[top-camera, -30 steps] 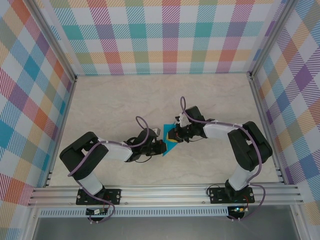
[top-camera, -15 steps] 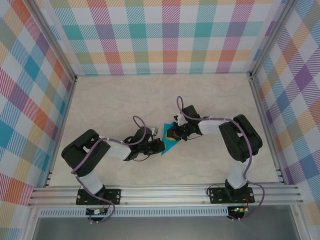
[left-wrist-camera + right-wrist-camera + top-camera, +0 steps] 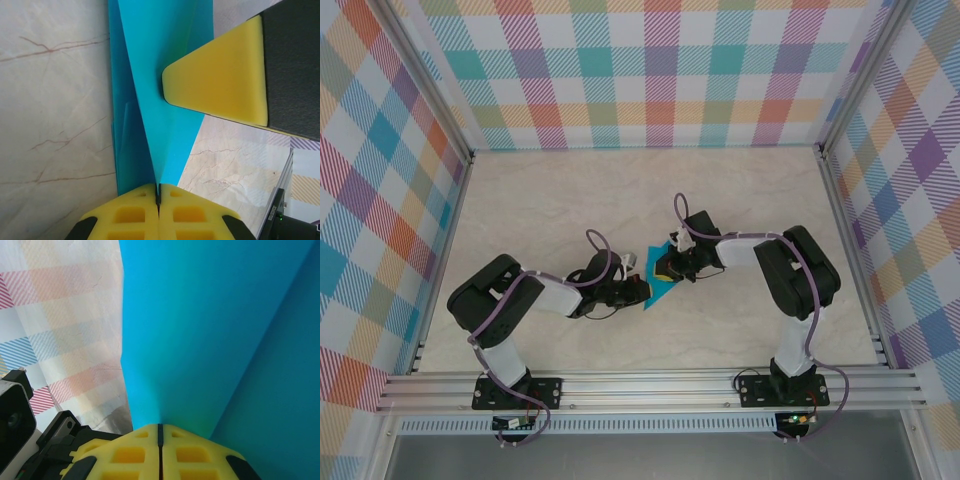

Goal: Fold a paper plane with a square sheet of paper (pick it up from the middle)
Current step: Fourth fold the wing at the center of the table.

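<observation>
1. The thin teal-blue folded paper sheet sits in the middle of the pale marble-look bench, between the two arms, creased into a long pointed wedge.
2. The left fingers are clamped fully together on its near end, with the crease running straight into their seam.
3. The right fingers are closed tight too, yellow foam tips against the paper's flat face. Can't tell if they're actually pinching a layer.

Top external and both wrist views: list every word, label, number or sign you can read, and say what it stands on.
None: no text can be read in any view.
The square sheet of paper is plain teal, the yellow finger pads are unmarked, and the checked walls bear only a pattern.
</observation>
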You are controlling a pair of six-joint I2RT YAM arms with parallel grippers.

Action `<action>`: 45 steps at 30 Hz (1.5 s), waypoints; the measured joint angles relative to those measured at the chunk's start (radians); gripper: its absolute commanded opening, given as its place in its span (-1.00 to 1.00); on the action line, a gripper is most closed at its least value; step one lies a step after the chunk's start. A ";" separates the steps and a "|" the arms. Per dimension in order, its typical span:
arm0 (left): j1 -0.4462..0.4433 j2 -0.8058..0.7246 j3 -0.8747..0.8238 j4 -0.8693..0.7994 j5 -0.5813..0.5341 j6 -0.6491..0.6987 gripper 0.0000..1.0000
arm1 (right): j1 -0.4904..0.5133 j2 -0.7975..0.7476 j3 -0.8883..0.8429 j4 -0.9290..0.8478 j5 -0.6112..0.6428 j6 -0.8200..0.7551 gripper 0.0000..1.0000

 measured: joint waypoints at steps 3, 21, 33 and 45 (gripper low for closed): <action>0.006 0.009 0.013 -0.011 0.021 0.013 -0.90 | -0.005 -0.014 0.000 -0.007 -0.002 0.000 -0.83; 0.070 0.058 0.034 0.003 0.169 -0.005 -0.90 | -0.005 -0.020 0.001 0.014 -0.031 0.007 -0.83; 0.083 0.076 0.035 0.027 0.201 -0.034 -0.84 | -0.005 0.035 0.024 0.006 -0.011 0.011 -0.85; 0.089 0.072 0.045 0.017 0.220 -0.055 -0.69 | -0.005 0.050 0.041 -0.016 -0.001 0.011 -0.87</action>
